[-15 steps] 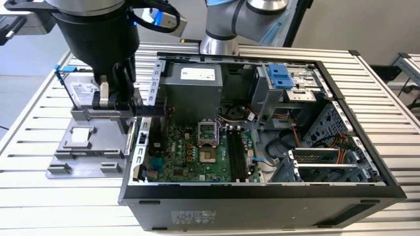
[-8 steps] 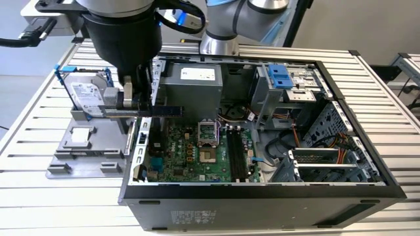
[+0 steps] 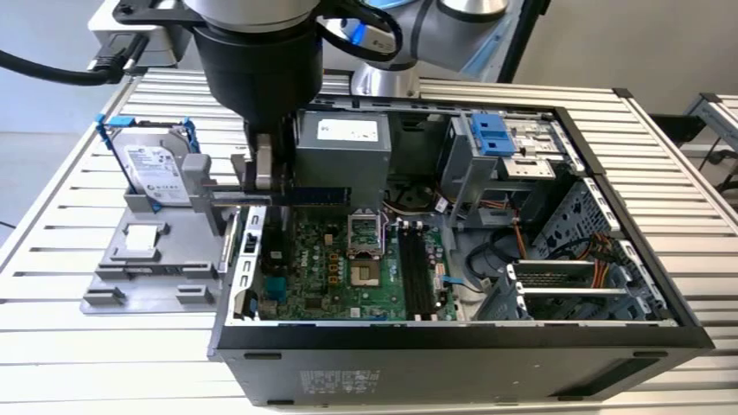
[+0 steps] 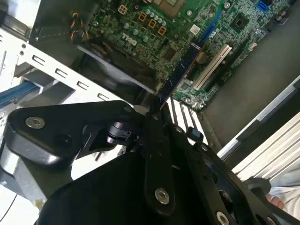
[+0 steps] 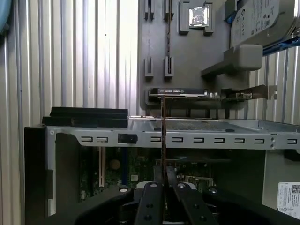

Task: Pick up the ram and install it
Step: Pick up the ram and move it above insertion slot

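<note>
Black gripper (image 5: 164,177) is clamped on the ram (image 5: 163,131), which it holds edge-on above the motherboard (image 3: 346,268), apart from the black slots (image 3: 416,268). Past the open computer case (image 5: 187,125), a grey fixture (image 5: 187,56) carries the hard drive (image 5: 262,18).

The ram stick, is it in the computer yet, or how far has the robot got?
Picking up looks done: the claw is shut on the ram and holds it in the air above the open case. Installing is not done: the motherboard's long black slots look empty, and the ram hangs apart from them, toward the exterior view's left.
</note>
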`<state>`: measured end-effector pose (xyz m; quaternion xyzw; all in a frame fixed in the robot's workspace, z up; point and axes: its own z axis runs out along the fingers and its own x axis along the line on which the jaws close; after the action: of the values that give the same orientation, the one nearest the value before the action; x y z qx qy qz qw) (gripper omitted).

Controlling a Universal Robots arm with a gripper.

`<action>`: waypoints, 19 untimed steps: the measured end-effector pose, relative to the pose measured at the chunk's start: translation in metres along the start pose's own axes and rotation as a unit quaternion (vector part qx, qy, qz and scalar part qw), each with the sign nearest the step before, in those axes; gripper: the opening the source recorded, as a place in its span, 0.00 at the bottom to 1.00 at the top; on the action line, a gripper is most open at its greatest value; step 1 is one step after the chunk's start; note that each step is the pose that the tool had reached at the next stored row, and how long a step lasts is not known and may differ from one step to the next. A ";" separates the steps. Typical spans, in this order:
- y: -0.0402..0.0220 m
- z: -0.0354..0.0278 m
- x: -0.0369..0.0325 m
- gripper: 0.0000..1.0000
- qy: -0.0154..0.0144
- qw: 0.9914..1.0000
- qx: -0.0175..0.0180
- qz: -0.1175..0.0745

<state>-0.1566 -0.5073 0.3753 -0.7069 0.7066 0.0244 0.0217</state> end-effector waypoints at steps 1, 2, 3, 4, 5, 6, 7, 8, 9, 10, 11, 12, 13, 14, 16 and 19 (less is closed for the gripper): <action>-0.0031 0.0000 0.0000 0.00 0.000 1.000 0.000 0.000; -0.0060 -0.0001 0.0000 0.00 0.000 1.000 0.000 0.001; -0.0089 -0.0001 0.0000 0.00 0.000 1.000 0.000 0.001; -0.0119 -0.0001 0.0000 0.00 0.000 1.000 0.000 0.001; -0.0148 0.0000 0.0000 0.00 0.000 1.000 0.000 0.001; -0.0180 -0.0001 0.0000 0.00 0.000 1.000 0.000 0.002; -0.0216 -0.0001 0.0000 0.00 0.000 1.000 0.000 0.002; -0.0255 -0.0001 0.0000 0.00 0.000 1.000 0.000 0.002; -0.0293 -0.0001 0.0000 0.00 0.000 1.000 0.000 0.002; -0.0333 -0.0001 0.0000 0.00 0.000 1.000 0.000 0.002; -0.0370 -0.0001 0.0000 0.00 0.000 1.000 0.000 0.002; -0.0410 -0.0002 0.0000 0.00 0.000 1.000 0.000 0.002; -0.0451 -0.0002 0.0000 0.00 0.000 1.000 0.000 0.002; -0.0492 -0.0002 0.0000 0.00 0.000 1.000 0.000 0.002; -0.0573 -0.0002 0.0000 0.00 0.000 1.000 -0.001 0.002; -0.0696 -0.0002 0.0000 0.00 0.000 1.000 -0.001 0.002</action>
<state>-0.0870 -0.5073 0.3752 -0.7055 0.7079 0.0251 0.0210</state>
